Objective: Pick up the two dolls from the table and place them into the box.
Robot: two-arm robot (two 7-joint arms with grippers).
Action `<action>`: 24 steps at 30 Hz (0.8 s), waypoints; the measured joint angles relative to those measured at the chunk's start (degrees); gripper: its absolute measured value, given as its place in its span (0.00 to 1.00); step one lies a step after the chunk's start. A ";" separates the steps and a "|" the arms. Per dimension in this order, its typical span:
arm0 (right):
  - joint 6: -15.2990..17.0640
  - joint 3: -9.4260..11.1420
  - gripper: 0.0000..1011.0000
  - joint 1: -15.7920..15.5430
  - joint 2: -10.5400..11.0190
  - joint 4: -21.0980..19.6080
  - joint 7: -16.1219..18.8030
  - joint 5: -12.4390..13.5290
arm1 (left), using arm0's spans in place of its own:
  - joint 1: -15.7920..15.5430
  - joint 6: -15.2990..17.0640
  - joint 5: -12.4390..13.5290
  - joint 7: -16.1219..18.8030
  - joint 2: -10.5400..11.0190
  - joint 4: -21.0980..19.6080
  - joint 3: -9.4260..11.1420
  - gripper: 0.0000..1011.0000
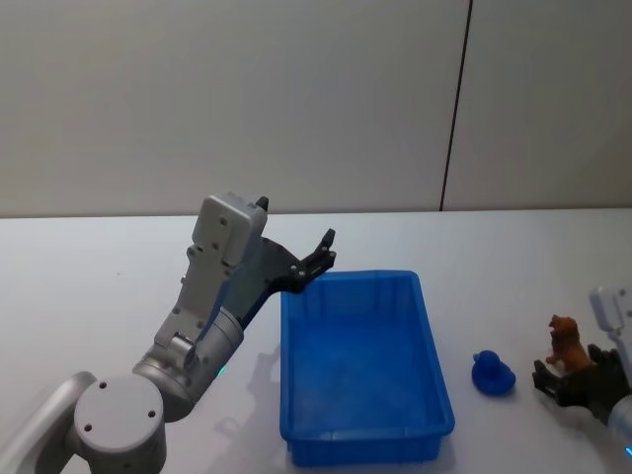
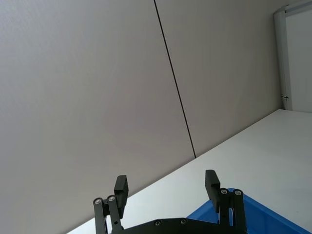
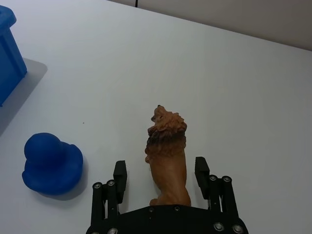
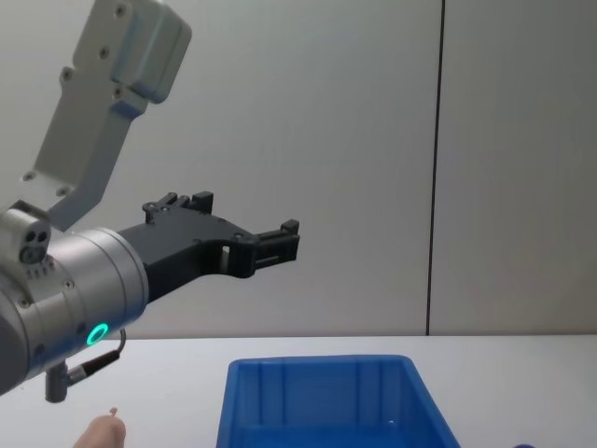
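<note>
**Item 1.** Reddish-brown doll (image 3: 168, 151), a lion figure, upright on the table (image 3: 234, 83) at the near right. The right wrist view shows it between the 2 fingers (image 3: 119, 174) of the right claw (image 3: 161, 168), which is spread, with a gap on each side. The head view does not show those gaps.

**Item 2.** Peach-pink doll (image 4: 101, 431). In the chest view it is a small peach shape at the near left, under the left arm. In the head view that arm covers the spot.

**Item 3.** Box (image 1: 365, 450), at the table's centre.

**Item 4.** Left claw (image 1: 318, 259), raised over the box's far left corner, released and holding nothing.

**Item 5.** Blue duck toy (image 1: 492, 375), on the table between the box and the lion, apart from both.
</note>
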 joint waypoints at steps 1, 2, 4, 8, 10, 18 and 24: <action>0.00 -0.09 0.83 0.25 -0.16 0.40 0.15 -0.12 | 0.00 0.00 0.00 0.00 0.00 0.00 0.00 0.99; 0.00 -0.12 0.81 0.35 -0.22 0.57 0.21 -0.16 | 0.00 0.00 0.00 0.00 0.00 0.00 0.00 0.99; 0.00 -0.18 0.75 0.53 -0.35 0.89 0.35 -0.23 | 0.00 0.00 0.00 0.00 0.00 0.00 0.00 0.99; -0.01 -0.29 0.67 0.93 -0.60 1.57 0.57 -0.42 | 0.00 0.00 0.00 0.00 0.00 0.00 0.00 0.99; -0.02 -0.34 0.58 1.12 -0.72 1.90 0.69 -0.52 | 0.00 0.00 0.00 0.00 0.00 0.00 0.00 0.99; -0.10 -0.43 0.46 1.57 -0.99 2.55 0.92 -0.72 | 0.00 0.00 0.00 0.00 0.00 0.00 0.00 0.99; -0.73 -0.43 0.44 1.59 -1.05 2.57 0.93 -0.89 | 0.00 0.00 0.00 0.00 0.00 0.00 0.00 0.99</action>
